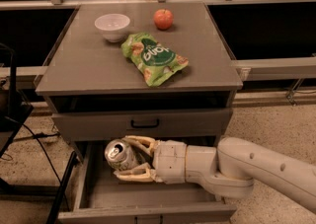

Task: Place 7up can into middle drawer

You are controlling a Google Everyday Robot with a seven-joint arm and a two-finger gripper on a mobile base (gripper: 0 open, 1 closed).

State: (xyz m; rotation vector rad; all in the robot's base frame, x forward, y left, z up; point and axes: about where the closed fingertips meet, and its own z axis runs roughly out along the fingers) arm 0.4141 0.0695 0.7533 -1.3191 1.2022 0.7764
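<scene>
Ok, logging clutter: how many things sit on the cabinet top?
3: bowl back left, apple back centre, crisp bag in the middle. None seems hidden. The gripper holds the can lower down, above the open drawer.

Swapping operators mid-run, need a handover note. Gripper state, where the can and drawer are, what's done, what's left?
Gripper: shut on the 7up can, reaching in from the right, just below the drawer front with the black handle.
7up can: held on its side, silver top facing left, over the floor of the middle drawer.
Middle drawer: pulled out, nothing lying on its floor.
Done: drawer open, can in grasp over it.
Left: lower the can, release, pull the arm out.
On the cabinet top: bowl, apple, crisp bag.
</scene>
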